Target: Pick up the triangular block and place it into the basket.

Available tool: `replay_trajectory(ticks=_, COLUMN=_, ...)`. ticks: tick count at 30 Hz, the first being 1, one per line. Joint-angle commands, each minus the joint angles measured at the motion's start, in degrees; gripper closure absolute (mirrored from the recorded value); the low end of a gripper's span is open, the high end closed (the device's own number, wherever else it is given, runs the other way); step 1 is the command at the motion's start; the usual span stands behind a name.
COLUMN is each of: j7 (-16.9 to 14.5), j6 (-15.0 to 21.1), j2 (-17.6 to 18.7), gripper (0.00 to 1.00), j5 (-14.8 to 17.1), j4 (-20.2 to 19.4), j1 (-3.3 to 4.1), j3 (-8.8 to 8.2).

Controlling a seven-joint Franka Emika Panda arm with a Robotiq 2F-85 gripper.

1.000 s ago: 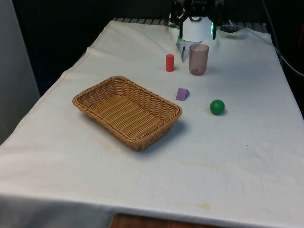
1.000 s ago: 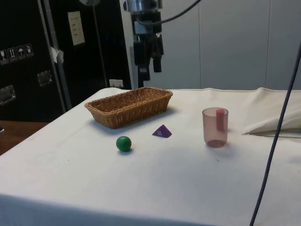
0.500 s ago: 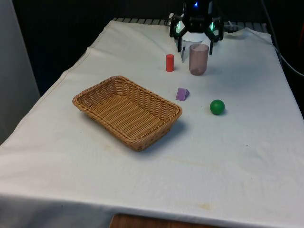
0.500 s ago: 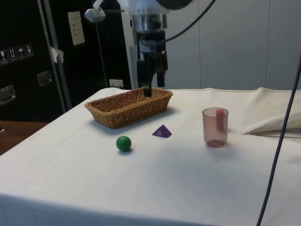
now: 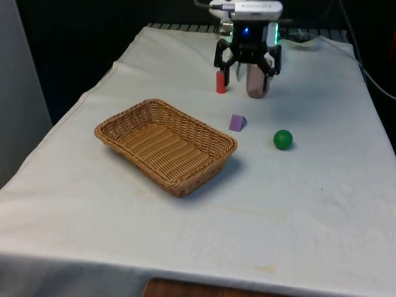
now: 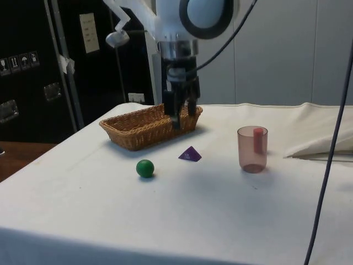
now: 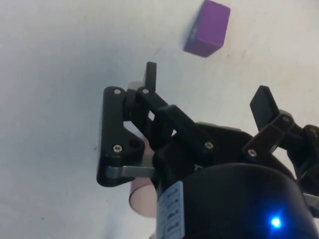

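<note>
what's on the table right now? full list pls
basket: 1, tan wicker, towards the front view's left, nothing in it
block: 1, purple, triangular, on the cloth between basket and ball, untouched
ball: 1, green, at the front view's right of the block
cup: 1, translucent pinkish, upright, beyond the block in the front view
cylinder: 1, red, upright, beside the cup
cloth: 1, white, covers the table
gripper: 1, black, open, above the cloth near cup and cylinder, holding nothing
</note>
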Motion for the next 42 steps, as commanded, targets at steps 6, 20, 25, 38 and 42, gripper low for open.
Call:
replay_trajectory(ticks=6, j7=0.40, j6=2.41, j2=2.29, gripper=0.00, j5=0.00, j4=-0.06, j1=0.00, j3=-0.34)
replay_trajectory(ticks=20, j7=1.43, j6=9.80, j2=7.91, gripper=0.00, j5=0.63, j4=-0.86, j1=-0.11, j3=0.00)
replay_trajectory(ticks=25, j7=1.49, j6=9.91, j2=8.71, gripper=0.00, j5=0.17, j4=-0.69, j1=-0.06, j3=-0.29)
replay_trajectory(ticks=38, j7=1.72, j6=13.87, j2=12.15, gripper=0.09, j5=0.63, j4=-0.46, j1=-0.11, j3=0.17)
replay_trajectory(ticks=42, j7=1.72, j6=14.04, j2=12.38, gripper=0.38, j5=0.57, j4=-0.40, j1=-0.11, j3=0.17)
